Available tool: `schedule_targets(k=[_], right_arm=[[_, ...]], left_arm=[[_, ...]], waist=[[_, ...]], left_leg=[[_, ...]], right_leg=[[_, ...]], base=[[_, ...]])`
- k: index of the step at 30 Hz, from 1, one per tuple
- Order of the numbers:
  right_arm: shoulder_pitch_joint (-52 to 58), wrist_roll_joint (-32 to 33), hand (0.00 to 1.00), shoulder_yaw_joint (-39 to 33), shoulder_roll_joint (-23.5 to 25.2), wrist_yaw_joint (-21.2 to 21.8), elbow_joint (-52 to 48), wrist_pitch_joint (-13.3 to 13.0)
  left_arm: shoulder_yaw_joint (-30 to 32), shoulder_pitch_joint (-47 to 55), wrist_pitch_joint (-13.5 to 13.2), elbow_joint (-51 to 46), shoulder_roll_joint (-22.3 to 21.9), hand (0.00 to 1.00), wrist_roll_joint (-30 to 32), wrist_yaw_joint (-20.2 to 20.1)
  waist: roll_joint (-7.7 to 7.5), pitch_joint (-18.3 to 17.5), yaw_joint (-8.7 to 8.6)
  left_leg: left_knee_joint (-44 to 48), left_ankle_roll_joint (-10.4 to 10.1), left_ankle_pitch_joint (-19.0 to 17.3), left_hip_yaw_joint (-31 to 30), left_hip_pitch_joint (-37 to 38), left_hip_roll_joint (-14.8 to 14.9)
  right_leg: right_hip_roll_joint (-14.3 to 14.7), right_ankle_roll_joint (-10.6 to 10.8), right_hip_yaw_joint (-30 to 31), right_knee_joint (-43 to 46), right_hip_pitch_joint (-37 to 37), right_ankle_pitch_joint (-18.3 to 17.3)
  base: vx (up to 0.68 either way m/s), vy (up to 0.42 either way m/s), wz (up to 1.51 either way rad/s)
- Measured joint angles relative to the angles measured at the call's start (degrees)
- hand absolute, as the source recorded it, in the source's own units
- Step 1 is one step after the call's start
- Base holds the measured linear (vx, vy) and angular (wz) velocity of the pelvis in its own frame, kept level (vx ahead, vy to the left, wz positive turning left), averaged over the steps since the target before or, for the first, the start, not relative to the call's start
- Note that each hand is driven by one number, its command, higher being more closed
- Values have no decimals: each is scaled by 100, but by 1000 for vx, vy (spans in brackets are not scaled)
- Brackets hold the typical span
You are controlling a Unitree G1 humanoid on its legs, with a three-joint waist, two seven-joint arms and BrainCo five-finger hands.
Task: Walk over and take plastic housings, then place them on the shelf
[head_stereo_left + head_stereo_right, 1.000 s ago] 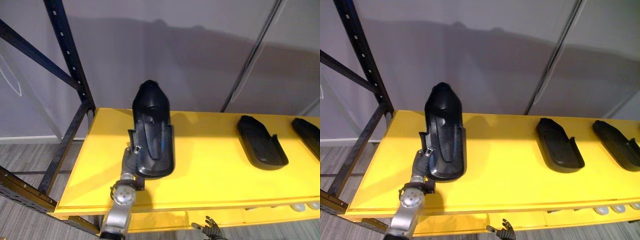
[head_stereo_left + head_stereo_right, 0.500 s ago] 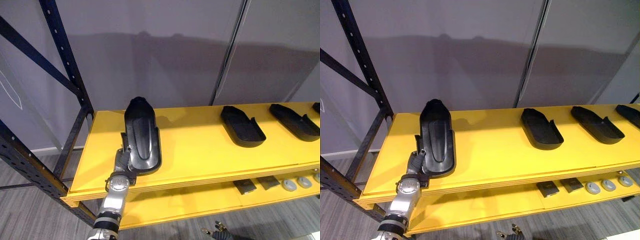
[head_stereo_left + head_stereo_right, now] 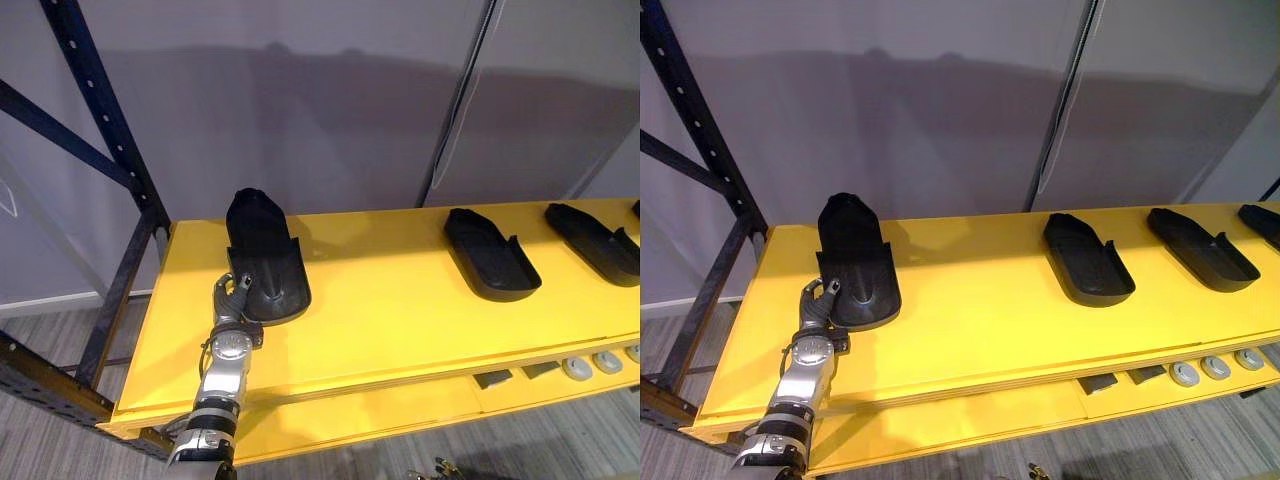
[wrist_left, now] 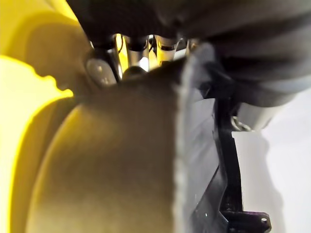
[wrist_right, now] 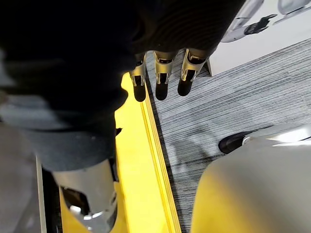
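While the black housing (image 3: 262, 258) lies lengthwise on the yellow shelf (image 3: 400, 310), close to its left end, its near end sits in the left hand (image 3: 232, 298). That hand's fingers and thumb are curled onto the housing's near left edge. From the wrist the fingers (image 4: 121, 48) show in a row right against the dark plastic.

Further right on the same board, well apart from it, lie three more housings (image 3: 490, 255) (image 3: 595, 240), all with the hollow side up. A dark upright (image 3: 110, 130) stands at the shelf's left end, against a grey wall (image 3: 330, 110). The right hand (image 5: 160, 77) hangs low by the shelf's yellow front edge, over the grey floor (image 5: 218, 111), fingers loose and apart, holding nothing.
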Motion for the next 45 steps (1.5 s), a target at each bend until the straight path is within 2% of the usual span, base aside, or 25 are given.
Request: schedule_targets(k=[8, 16, 22, 23, 24, 27, 29, 37, 45], right_arm=[[-77, -17, 0, 103, -6, 1, 4, 12], [-30, -18, 0, 105, -28, 2, 2, 26], [-40, -18, 0, 104, -24, 2, -1, 25], [-44, -18, 0, 102, -23, 2, -4, 24], [-34, -16, 0, 101, -20, 3, -5, 22], [61, -12, 0, 97, -24, 2, -37, 14], [108, -9, 0, 97, -34, 2, -83, 9], [388, 12, 0, 99, -97, -4, -113, -7], [496, 9, 0, 107, -87, -44, -112, -16]], left_arm=[[53, 20, -4, -216, -6, 0, -8, 12], [123, 282, -9, -915, -127, 0, -112, 49], [60, 522, -68, -1794, -129, 0, -99, 130], [-35, 622, -79, -2201, -138, 0, -96, 132], [-188, 773, -151, -2697, -155, 100, -33, 123], [-690, 1195, -448, -3788, -204, 100, 47, 66], [-934, 1573, -642, -4348, -263, 100, 189, -89], [-1768, 2898, -1196, -5291, -354, 100, 352, -721], [-2095, 3194, -1252, -5026, -347, 100, 400, -1046]], waist=[[-52, 150, -27], [-44, 203, 14], [-47, 204, 28], [-47, 201, 37], [-48, 200, 64], [-41, 193, 172], [-11, 177, 185], [125, 15, 359], [90, -62, 473]], left_leg=[[-22, 14, -58, 49, 0, 14], [-21, 7, -63, 49, -12, 22], [-2, 1, -68, 49, -15, 35], [1, 0, -67, 45, -22, 51], [1, 0, -67, 44, -29, 72], [0, -12, -77, 46, -27, 115], [-3, -43, -109, 45, -39, 153], [-23, -67, -108, 12, -112, 198], [0, -41, -21, 7, -177, 170]], right_leg=[[-4, 5, 17, -58, -22, 77], [0, 8, 8, -116, -18, 74], [11, 8, -3, -135, 13, 75], [26, 8, 27, -105, 26, 76], [51, 7, 38, -72, 5, 76], [101, 8, 127, 4, -35, 76], [140, 10, 145, 75, -83, 72], [203, 134, 135, 229, -250, -96], [174, 107, 105, 268, -276, -74]], base=[[-82, 10, -5], [-22, 1, 0], [36, -8, 1], [0, 0, 0], [0, 0, 0], [-27, -6, -2], [-61, -10, -4], [-67, -13, 1], [13, 1, 1]])
